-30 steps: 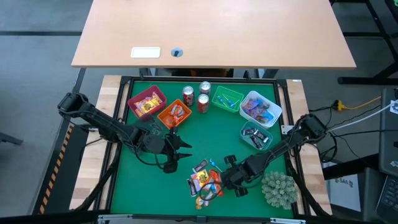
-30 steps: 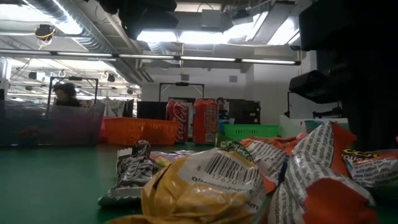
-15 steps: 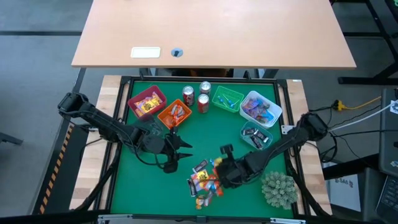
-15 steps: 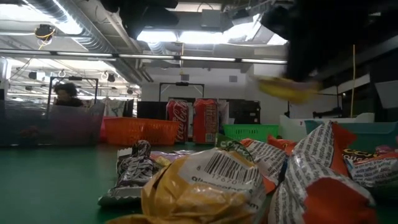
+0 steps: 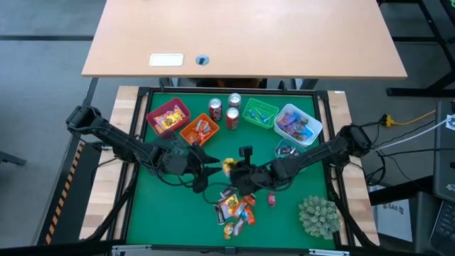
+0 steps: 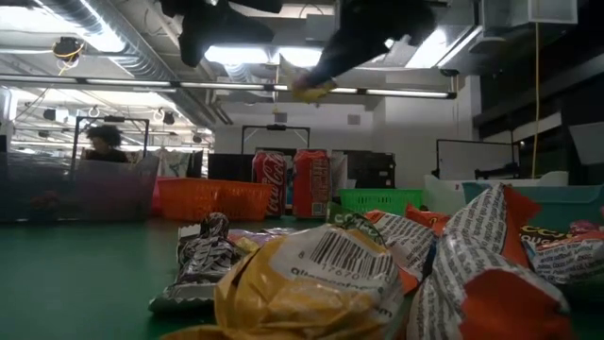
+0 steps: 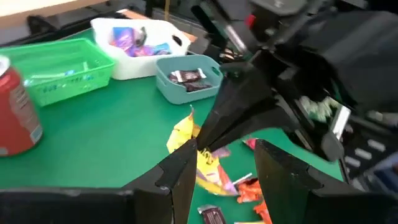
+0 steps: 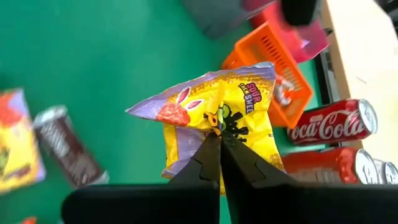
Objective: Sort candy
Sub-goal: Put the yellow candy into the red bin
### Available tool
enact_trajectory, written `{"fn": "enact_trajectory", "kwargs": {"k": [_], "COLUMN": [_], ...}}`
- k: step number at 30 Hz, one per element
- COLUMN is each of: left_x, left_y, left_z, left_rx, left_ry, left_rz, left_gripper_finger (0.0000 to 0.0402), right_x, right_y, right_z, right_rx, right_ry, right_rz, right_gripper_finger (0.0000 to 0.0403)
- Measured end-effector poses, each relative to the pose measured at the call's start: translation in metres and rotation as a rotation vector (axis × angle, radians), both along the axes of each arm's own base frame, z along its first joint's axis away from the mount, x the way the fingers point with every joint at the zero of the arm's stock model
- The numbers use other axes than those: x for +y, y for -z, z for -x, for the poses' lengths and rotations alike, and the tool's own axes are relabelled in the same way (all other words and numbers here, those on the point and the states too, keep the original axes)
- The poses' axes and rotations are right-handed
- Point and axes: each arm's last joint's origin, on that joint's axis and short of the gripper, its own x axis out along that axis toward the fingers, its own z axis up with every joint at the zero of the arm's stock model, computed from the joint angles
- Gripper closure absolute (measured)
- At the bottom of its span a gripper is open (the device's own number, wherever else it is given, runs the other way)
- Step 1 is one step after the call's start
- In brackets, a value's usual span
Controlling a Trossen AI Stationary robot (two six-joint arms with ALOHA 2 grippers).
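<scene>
Right wrist view: a yellow sour-candy packet hangs pinched at its middle between the closed fingers of the right end effector, lifted clear of the green mat. It is held by the middle; the packet dangles free and can simply drop into a bin.

In the high view the same yellow packet sits in the air near the middle of the desk, between the loose candy pile below it and the row of bins above. It lies nearest the orange basket, with the red bin further left; which bin it is meant for cannot be told yet.

The bins appear to hold one kind each: a green basket, a white tub of purple and blue sweets, and a grey tub of dark wrappers. Three soda cans stand between the baskets, and a spiky plant ball sits at the lower right.

The left end effector waits just beside the packet, fingers spread and holding nothing.
</scene>
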Motion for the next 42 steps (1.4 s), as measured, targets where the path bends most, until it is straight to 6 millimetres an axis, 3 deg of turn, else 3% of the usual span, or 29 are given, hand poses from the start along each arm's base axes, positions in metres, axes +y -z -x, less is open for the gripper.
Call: {"fn": "enact_trajectory", "kwargs": {"k": [9, 25, 32, 42], "left_x": [0.004, 0.004, 0.004, 0.003], "left_y": [0.003, 0.004, 0.006, 0.008], "left_z": [0.002, 0.002, 0.003, 0.004], "left_rx": [-0.023, 0.0, 0.02, 0.051], "left_ry": [-0.178, -0.148, -0.149, -0.117], "left_rz": [0.084, 0.101, 0.092, 0.096], "left_gripper_finger": [0.025, 0.0254, 0.0295, 0.0386], "right_x": [-0.006, -0.008, -0.008, -0.008], "right_y": [-0.007, -0.017, -0.015, -0.014], "right_z": [-0.01, -0.021, -0.019, -0.018], "right_rx": [-0.099, -0.248, -0.217, -0.199], "right_ry": [0.009, 0.025, 0.024, 0.019], "right_rz": [-0.021, -0.072, -0.06, -0.058], "right_gripper_finger": [0.0402, 0.0402, 0.0402, 0.0402]}}
